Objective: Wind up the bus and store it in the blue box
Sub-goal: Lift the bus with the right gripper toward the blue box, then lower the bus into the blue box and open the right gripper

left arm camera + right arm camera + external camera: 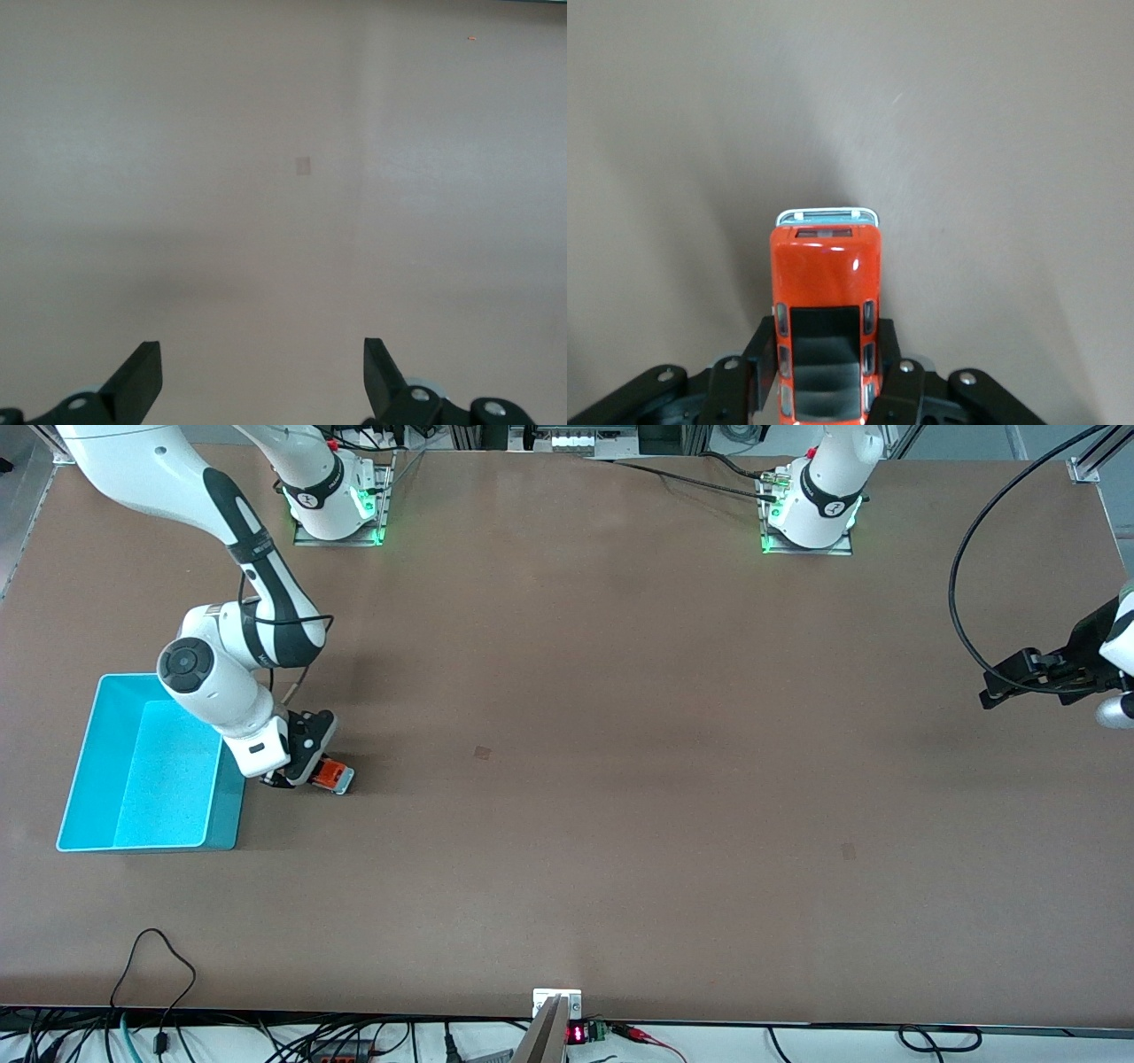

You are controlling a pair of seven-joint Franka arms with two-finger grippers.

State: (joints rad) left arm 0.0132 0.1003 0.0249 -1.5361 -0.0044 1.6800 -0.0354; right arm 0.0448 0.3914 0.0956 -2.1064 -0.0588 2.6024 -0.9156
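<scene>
Down at the right arm's end of the table, right gripper (pixel 301 772) low and clamped on the small orange-red toy bus with dark roof panels (pixel 825 305), one finger (pixel 764 372) pressed against each side. Held just above the brown tabletop (pixel 567 779), just beside the rectangular light-blue plastic box (pixel 93 771). Over at the other end, left gripper (pixel 1001 682) waiting above bare table, fingers (pixel 142 376) spread wide, gripping nothing.

Orange-red bus (pixel 826 305) with dark roof panels, light-blue box (pixel 89 779) with speckled floor, brown table (pixel 620 779)
</scene>
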